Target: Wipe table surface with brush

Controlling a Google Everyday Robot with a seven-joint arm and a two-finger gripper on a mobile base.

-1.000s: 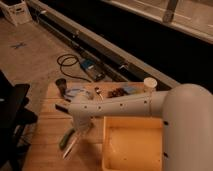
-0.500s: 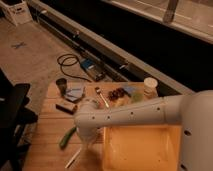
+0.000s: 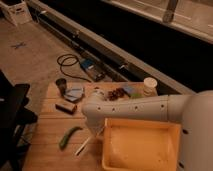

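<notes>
Brush (image 3: 84, 146) is held slanted in the gripper, near the front, just left of the tub (image 3: 141, 150)
At the far left is a dark chair (image 3: 14, 112). On the table's left side sit a small dark cup (image 3: 61, 84) and a dark block (image 3: 65, 106). Closer to the front lies a green vegetable (image 3: 69, 136), and the white brush is just right of it, not touching. The brush's top end runs up to the gripper (image 3: 98, 131), which hangs low by the tub's left back corner. The gripper grips the brush. The white arm (image 3: 145, 106) crosses behind the yellow tub
</notes>
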